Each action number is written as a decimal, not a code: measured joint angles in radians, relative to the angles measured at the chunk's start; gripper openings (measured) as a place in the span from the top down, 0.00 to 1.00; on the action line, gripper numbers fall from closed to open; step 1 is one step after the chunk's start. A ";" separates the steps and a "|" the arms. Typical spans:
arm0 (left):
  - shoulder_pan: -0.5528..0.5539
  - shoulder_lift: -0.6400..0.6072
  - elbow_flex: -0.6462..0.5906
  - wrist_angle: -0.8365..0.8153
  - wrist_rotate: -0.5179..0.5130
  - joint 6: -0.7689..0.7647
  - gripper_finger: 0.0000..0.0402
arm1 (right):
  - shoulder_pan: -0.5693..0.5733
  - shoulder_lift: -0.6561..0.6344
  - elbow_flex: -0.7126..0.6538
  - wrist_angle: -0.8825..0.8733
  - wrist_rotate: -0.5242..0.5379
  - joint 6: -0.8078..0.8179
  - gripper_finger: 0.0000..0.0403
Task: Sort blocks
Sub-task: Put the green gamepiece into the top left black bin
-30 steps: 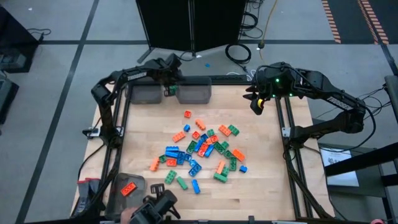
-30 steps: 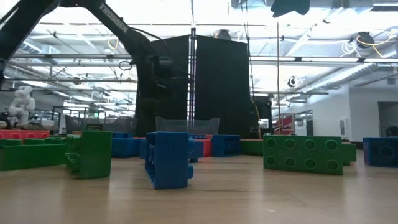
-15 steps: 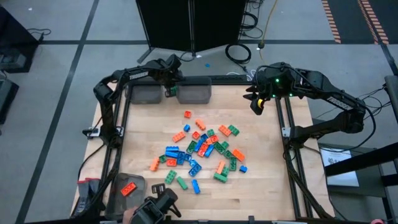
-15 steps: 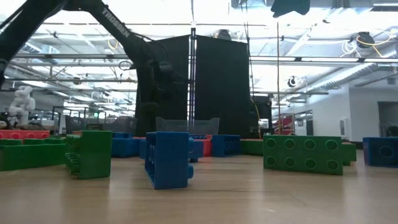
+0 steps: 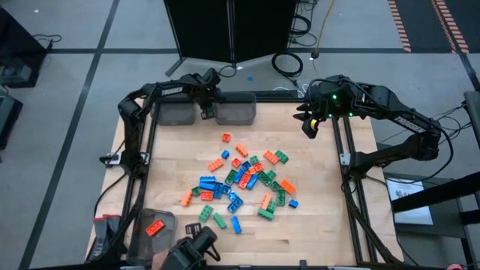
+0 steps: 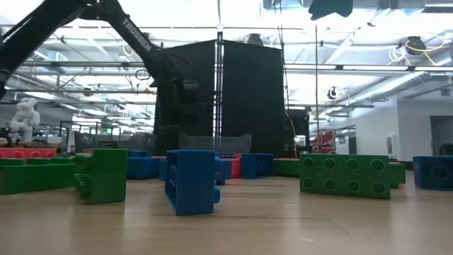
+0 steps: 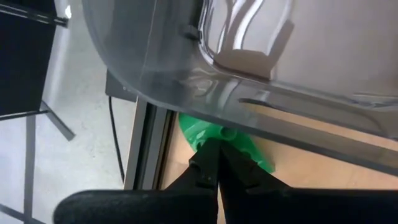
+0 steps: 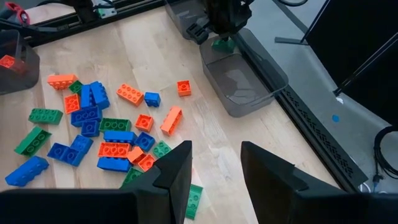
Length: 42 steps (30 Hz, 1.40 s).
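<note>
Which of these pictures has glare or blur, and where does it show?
Low view: bright ceiling lights wash out the top, and the near blue block looks soft. Left wrist view: the clear bin shows shiny reflections, and the end effector above the green block is blurred. High view: evenly lit, with soft shadows.

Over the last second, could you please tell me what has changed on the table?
The left hand, shut above a green block, has lowered slightly between the two bins at the far edge. The right hand stayed open and parked; the block pile lies undisturbed.
</note>
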 joint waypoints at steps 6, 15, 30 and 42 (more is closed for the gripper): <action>-0.028 -0.009 0.000 -0.119 0.020 -0.050 1.00 | 0.000 0.000 0.000 0.000 0.000 0.003 0.67; -0.141 -0.152 -0.006 -0.417 0.110 -0.180 1.00 | 0.000 0.000 0.000 0.000 0.000 -0.029 0.67; -0.401 -0.555 -0.005 -0.360 -0.149 -0.890 1.00 | 0.000 0.081 0.001 0.129 0.001 -0.107 0.67; -0.448 -0.258 -0.113 -0.352 -0.330 -1.233 1.00 | 0.000 0.146 0.001 0.037 -0.001 -0.109 0.67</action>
